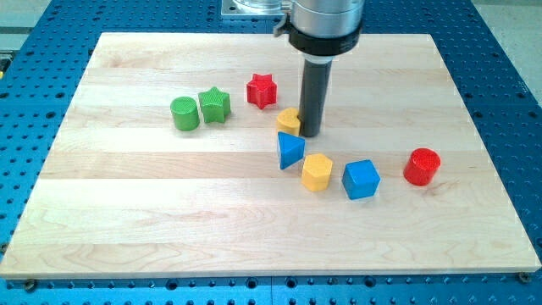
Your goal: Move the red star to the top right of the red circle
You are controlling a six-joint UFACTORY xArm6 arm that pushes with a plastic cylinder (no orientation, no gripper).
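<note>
The red star [262, 91] lies on the wooden board at the upper middle. The red circle [422, 166] stands far off at the view's right, lower down. My tip [310, 134] is down on the board, below and to the right of the red star, touching or almost touching the right side of a yellow block [289, 119] that it partly hides. The tip is far to the left of the red circle.
A green circle [185, 113] and a green star [215, 105] sit left of the red star. A blue triangle [290, 149], a yellow hexagon [317, 172] and a blue cube [362, 179] run in a line below the tip toward the red circle.
</note>
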